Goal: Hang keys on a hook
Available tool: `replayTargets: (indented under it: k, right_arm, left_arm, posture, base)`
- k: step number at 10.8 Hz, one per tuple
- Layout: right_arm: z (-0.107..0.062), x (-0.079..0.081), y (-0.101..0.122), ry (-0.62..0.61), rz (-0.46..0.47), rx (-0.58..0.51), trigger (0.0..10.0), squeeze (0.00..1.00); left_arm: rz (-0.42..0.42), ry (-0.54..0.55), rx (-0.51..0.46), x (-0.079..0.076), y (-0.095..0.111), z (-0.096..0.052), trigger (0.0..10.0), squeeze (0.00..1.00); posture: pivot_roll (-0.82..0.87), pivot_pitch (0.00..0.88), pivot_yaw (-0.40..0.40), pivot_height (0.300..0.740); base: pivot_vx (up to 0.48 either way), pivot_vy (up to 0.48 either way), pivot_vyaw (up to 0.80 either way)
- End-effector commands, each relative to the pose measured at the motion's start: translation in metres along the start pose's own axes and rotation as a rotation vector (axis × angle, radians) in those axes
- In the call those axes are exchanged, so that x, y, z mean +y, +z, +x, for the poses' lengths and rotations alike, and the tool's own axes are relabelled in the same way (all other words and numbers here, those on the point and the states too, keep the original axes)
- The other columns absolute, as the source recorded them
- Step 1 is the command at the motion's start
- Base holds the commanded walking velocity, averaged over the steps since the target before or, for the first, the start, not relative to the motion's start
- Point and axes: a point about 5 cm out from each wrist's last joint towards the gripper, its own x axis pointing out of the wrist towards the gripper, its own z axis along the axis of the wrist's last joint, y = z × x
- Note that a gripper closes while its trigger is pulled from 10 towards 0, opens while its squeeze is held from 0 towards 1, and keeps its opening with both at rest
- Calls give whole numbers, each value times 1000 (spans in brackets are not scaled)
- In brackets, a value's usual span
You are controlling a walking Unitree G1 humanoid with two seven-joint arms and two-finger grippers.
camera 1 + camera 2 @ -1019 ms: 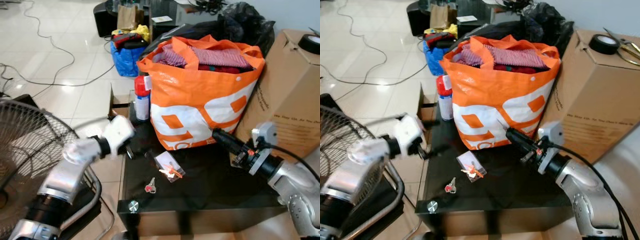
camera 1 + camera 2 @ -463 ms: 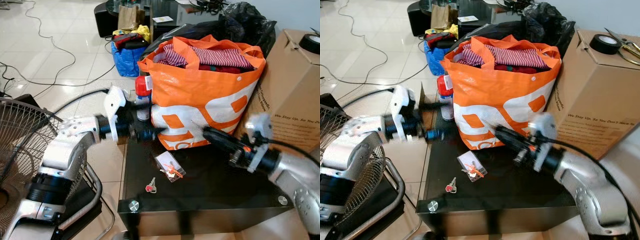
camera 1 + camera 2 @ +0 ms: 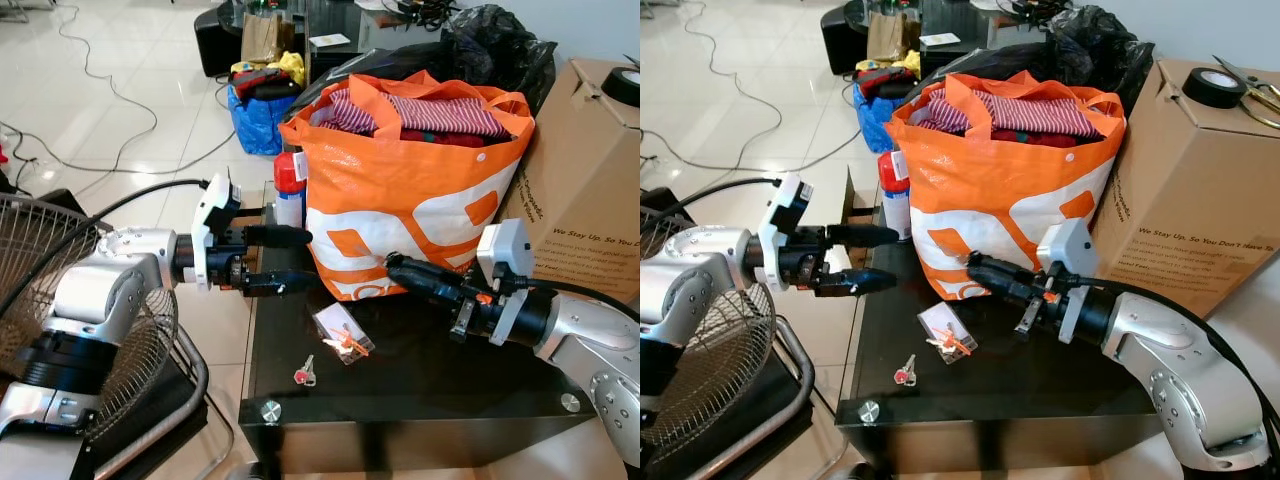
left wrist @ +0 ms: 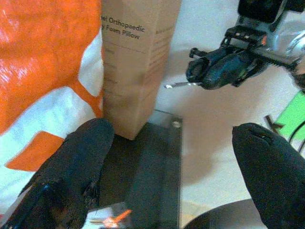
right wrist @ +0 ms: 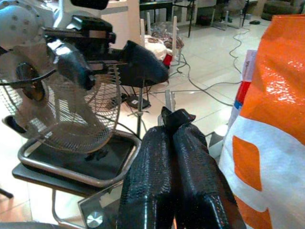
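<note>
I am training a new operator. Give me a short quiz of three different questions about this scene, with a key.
1. True or false: the left gripper is open.
2. Where is the red-headed key? A) in the orange bag B) on the black table C) in the right gripper
3. Fill in: the right gripper's fingers are ____ together.

Key: 1 true. 2 B. 3 shut; they hold a thin silver key and hover over the table near the keys in the clear packet.

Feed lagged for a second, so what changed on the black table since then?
The left tool swung in over the table's left edge, fingers spread. The right tool, shut, reached leftward toward the orange bag's base. It holds a thin silver key. Red-headed key and clear-sleeved keys stayed put.
</note>
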Motion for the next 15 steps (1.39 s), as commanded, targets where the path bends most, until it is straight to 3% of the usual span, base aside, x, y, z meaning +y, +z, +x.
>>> replayTargets:
  k: [1, 2, 4, 5, 6, 7, 8, 10, 13, 14, 15]
  right_arm:
    - [1, 0, 6, 6, -34, 5, 0, 0]
    - [1, -3, 5, -35, -64, 28, 0, 0]
    - [7, -12, 3, -123, -107, 19, 0, 0]
    - [13, -14, 2, -135, -110, -9, 0, 0]
    - [19, -16, 0, -127, -114, -26, 0, 0]
    - [21, -18, -1, -120, -138, -20, 0, 0]
    - [23, -22, 4, -96, -181, -24, 0, 0]
    - [24, -24, 4, -64, -218, -7, 0, 0]
    - [25, -22, 6, 1, -249, 2, 0, 0]
    - [26, -22, 7, 16, -253, 3, 0, 0]
    - [26, -22, 7, 20, -254, 3, 0, 0]
  left_arm:
    - [127, 37, 46, 1, 4, 8, 10000, 0]
    - [371, 136, 172, 4, -3, 23, 10000, 0]
    - [719, 407, 115, 15, 13, 43, 10000, 0]
    - [942, 434, 203, 15, 7, 47, 10000, 0]
    - [1012, 412, 272, 15, -5, 50, 10000, 0]
    - [1059, 386, 279, 14, -10, 53, 10000, 0]
    - [1078, 341, 199, 9, -10, 62, 10000, 0]
    - [1109, 259, 154, 1, -18, 69, 10000, 0]
    - [1114, 285, 19, -2, -14, 72, 10000, 0]
    - [1108, 260, 6, -3, -15, 72, 7020, 0]
    - [1107, 234, -4, -4, -18, 71, 0, 0]
  posture:
    - [-41, 0, 47, 740]
    - [-41, 0, 47, 740]
    - [-51, 0, 59, 740]
    - [-51, 0, 59, 740]
    - [-53, 0, 55, 740]
    - [-53, 0, 47, 740]
    - [-50, 0, 26, 740]
    - [-51, 0, 15, 740]
    - [-57, 0, 2, 740]
    - [-63, 0, 3, 740]
    - [-66, 0, 5, 740]
  base:
    - [0, 0, 0]
    - [0, 0, 0]
    - [0, 0, 0]
    - [0, 0, 0]
    - [0, 0, 0]
    - [0, 0, 0]
    - [0, 0, 0]
    - [0, 0, 0]
    - [0, 0, 0]
    - [0, 0, 0]
    - [0, 0, 0]
